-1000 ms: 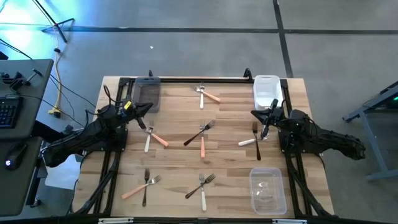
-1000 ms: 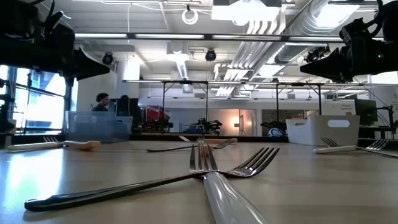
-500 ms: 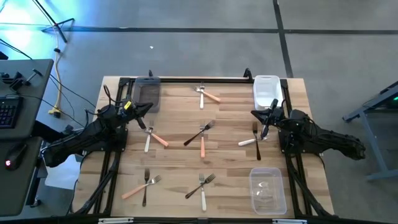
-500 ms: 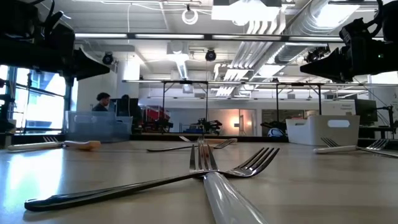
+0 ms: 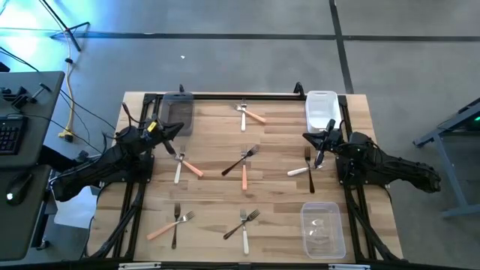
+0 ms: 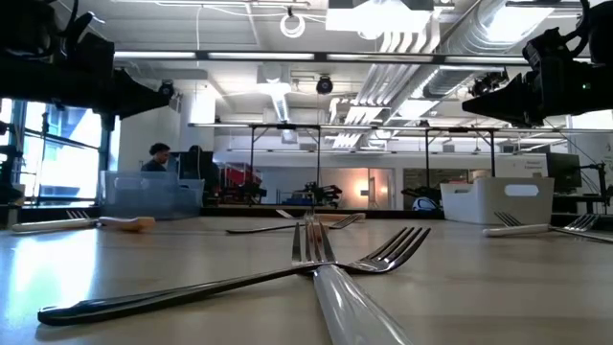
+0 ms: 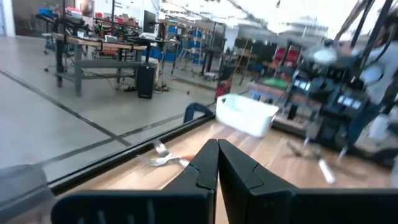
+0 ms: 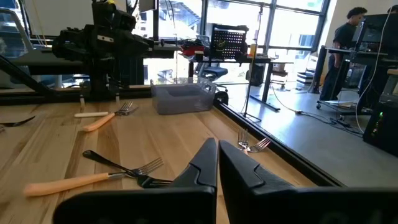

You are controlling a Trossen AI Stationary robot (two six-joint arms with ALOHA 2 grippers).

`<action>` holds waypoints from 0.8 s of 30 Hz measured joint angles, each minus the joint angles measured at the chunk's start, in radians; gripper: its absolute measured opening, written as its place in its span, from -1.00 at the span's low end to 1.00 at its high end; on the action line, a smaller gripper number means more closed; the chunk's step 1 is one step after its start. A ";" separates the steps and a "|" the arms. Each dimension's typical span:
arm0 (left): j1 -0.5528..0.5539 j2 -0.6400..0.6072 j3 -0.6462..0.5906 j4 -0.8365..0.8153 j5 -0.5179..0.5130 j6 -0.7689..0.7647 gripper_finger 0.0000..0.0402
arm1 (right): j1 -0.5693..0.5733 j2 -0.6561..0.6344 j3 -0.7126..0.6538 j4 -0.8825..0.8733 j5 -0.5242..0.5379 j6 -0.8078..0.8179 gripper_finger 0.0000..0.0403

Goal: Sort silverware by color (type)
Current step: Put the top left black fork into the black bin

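Note:
The silverware lies in crossed pairs on the wooden table: white and orange forks (image 5: 248, 114) at the far middle, white and orange (image 5: 184, 166) near my left gripper, dark and orange (image 5: 243, 162) in the centre, dark and white (image 5: 306, 165) by my right gripper, orange and dark (image 5: 173, 223) and dark and white (image 5: 244, 224) along the near edge. My left gripper (image 5: 178, 130) hangs shut and level above the table's left side, touching nothing. My right gripper (image 5: 305, 136) hangs shut and level above the right side, also touching nothing. Each wrist view shows its own fingers closed together, left (image 7: 217, 146) and right (image 8: 217, 146).
A grey bin (image 5: 178, 112) stands at the far left, a white bin (image 5: 321, 110) at the far right and a clear bin (image 5: 322, 229) at the near right. Black frame rails (image 5: 225, 95) run along the table's far edge and sides. A person (image 8: 339, 50) stands in the room beyond.
My left gripper has rolled a little about its own pointing line while staying in place and shut. The forks have not moved.

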 joint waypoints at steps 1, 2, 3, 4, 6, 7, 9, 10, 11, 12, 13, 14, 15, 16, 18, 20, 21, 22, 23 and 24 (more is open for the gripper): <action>0.000 0.001 0.000 0.016 -0.001 -0.007 -0.98 | 0.000 0.000 0.000 0.000 0.000 0.000 -1.00; 0.000 0.001 0.000 0.041 0.002 -0.014 -0.98 | 0.000 0.000 0.000 0.000 0.000 0.000 -1.00; 0.000 0.001 0.000 0.066 0.023 -0.023 -0.98 | 0.000 0.000 0.000 0.000 0.000 0.000 -1.00; 0.000 0.003 0.000 0.083 0.064 -0.027 -0.98 | 0.000 0.000 0.000 0.000 0.000 0.000 -1.00; -0.002 0.016 0.005 0.091 0.157 -0.041 -0.99 | 0.000 0.000 0.000 0.000 0.000 0.000 -1.00; -0.003 0.029 0.011 0.091 0.180 -0.053 -0.99 | 0.000 0.000 0.000 0.000 0.000 0.000 -1.00; -0.003 0.068 0.022 0.086 0.184 -0.061 -0.99 | 0.000 0.000 0.000 0.000 0.000 0.000 -1.00; -0.004 0.092 0.027 0.083 0.183 -0.063 -0.99 | 0.000 0.000 0.000 0.000 0.000 0.000 -1.00; -0.007 0.121 0.034 0.083 0.181 -0.069 -1.00 | 0.000 0.000 0.000 0.000 0.000 0.000 -1.00; -0.009 0.152 0.044 0.083 0.181 -0.077 -1.00 | 0.000 0.000 0.000 0.000 0.000 0.000 -1.00; -0.011 0.185 0.054 0.087 0.180 -0.085 -1.00 | 0.000 0.000 0.000 0.000 0.000 0.000 -1.00; -0.014 0.221 0.063 0.088 0.180 -0.095 -1.00 | 0.000 0.000 0.000 0.000 0.000 0.000 -1.00; -0.017 0.257 0.073 0.086 0.180 -0.101 -1.00 | 0.000 0.000 0.000 0.000 0.000 0.000 -1.00; -0.021 0.294 0.085 0.083 0.180 -0.102 -1.00 | 0.000 0.000 0.000 0.000 0.000 0.000 -1.00; -0.030 0.379 0.114 0.085 0.180 -0.099 -1.00 | 0.000 0.000 0.000 0.000 0.000 0.000 -1.00; -0.035 0.466 0.148 0.087 0.179 -0.079 -1.00 | 0.000 0.000 0.000 0.000 0.000 0.000 -1.00; -0.036 0.514 0.167 0.085 0.179 -0.068 -1.00 | 0.000 0.000 0.000 0.000 0.000 0.000 -1.00; -0.036 0.563 0.189 0.085 0.179 -0.057 -1.00 | 0.000 0.000 0.000 0.000 0.000 0.000 -1.00; -0.036 0.611 0.212 0.085 0.179 -0.047 -1.00 | 0.000 0.000 0.000 0.000 0.000 0.000 -1.00; -0.036 0.657 0.234 0.085 0.180 -0.036 -1.00 | 0.000 0.000 0.000 0.000 0.000 0.000 -1.00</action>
